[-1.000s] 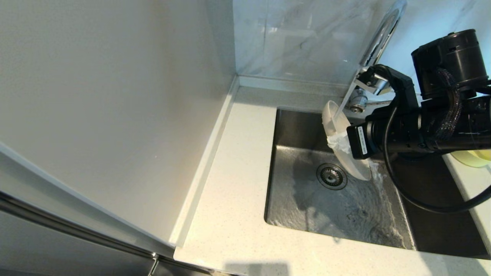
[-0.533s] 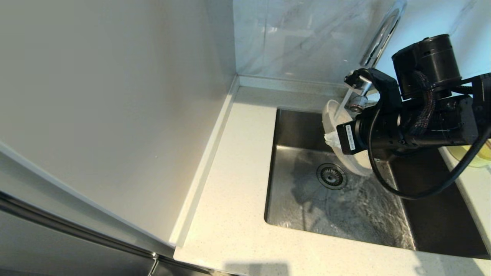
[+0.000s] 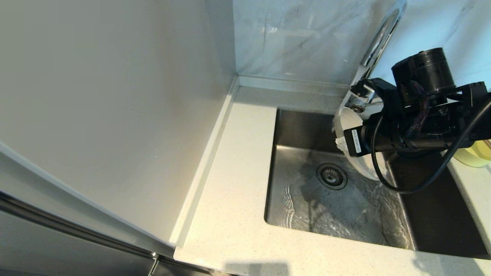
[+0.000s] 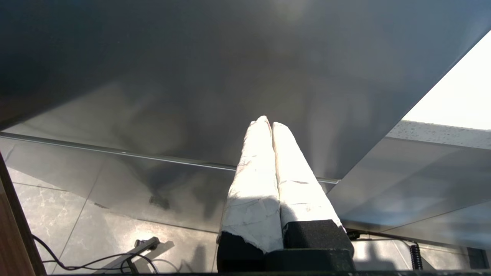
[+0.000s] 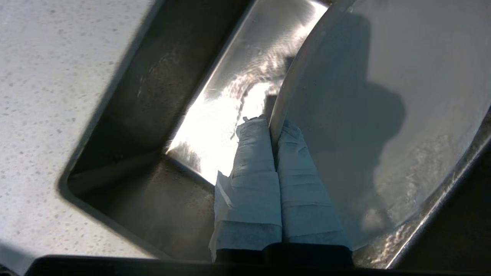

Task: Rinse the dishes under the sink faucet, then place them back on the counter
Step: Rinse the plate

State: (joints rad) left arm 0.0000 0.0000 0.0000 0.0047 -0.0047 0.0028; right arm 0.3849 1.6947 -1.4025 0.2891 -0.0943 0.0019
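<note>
My right gripper [image 3: 340,144] is shut on the rim of the white plate [image 3: 364,165], holding it on edge over the sink [image 3: 307,126], just below the spout of the chrome faucet [image 3: 378,38]. In the right wrist view the taped fingers [image 5: 251,153] pinch the plate [image 5: 383,115] at its edge, with my gripper [image 5: 273,124] above the wet basin [image 5: 238,88]. The pale yellow bowl [image 3: 473,158] sits on the counter right of the sink, partly hidden by the arm. My left gripper [image 4: 267,123] is shut on nothing, parked low and out of the head view.
Water ripples over the sink floor around the round drain [image 3: 332,176]. The speckled counter [image 3: 238,184] runs along the sink's left and front; its raised rim meets the wall on the left. The marble wall panel [image 3: 299,38] stands behind the faucet.
The right gripper has carried the plate a little to the right. The rippling water has spread toward the sink's front left.
</note>
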